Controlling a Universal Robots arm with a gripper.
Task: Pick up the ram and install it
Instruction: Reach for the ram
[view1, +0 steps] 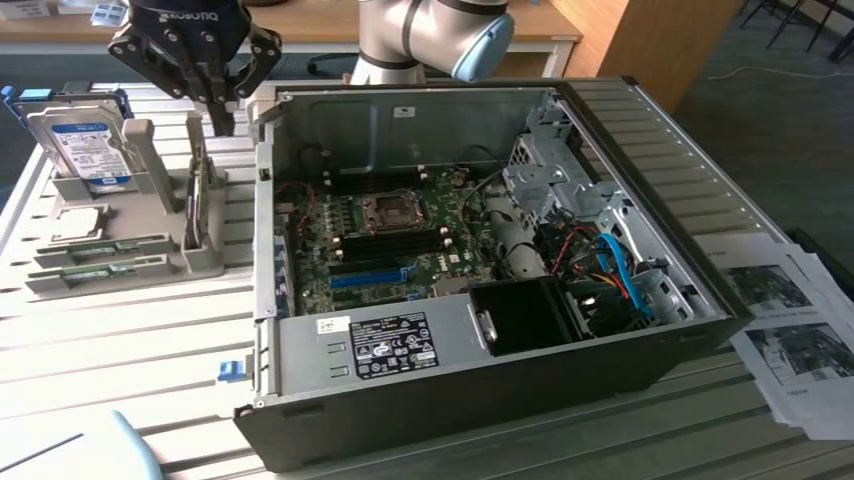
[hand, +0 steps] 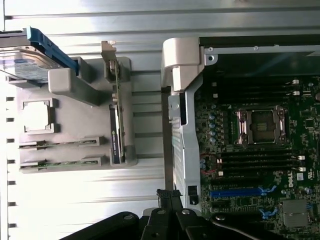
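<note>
- Black robot tool (view1: 220, 120) hangs raised just beside the grey plastic holder (view1: 200, 262), fingers pressed together.
- Two thin green ram sticks (view1: 96, 249) stand on edge in the holder's slots, well apart from the tool.

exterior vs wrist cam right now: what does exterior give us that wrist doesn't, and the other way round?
Exterior view: the arm behind the case, the power supply with its label, blue cables by the drive cage, and printed sheets at the exterior view's right.
Wrist view: a straight-down look, with DELL lettering on the board.
Both: the shut tool, nothing seen in it, beside the grey holder; two ram sticks standing in that holder; the hard drive standing in it; the CPU socket; the blue slot.
</note>
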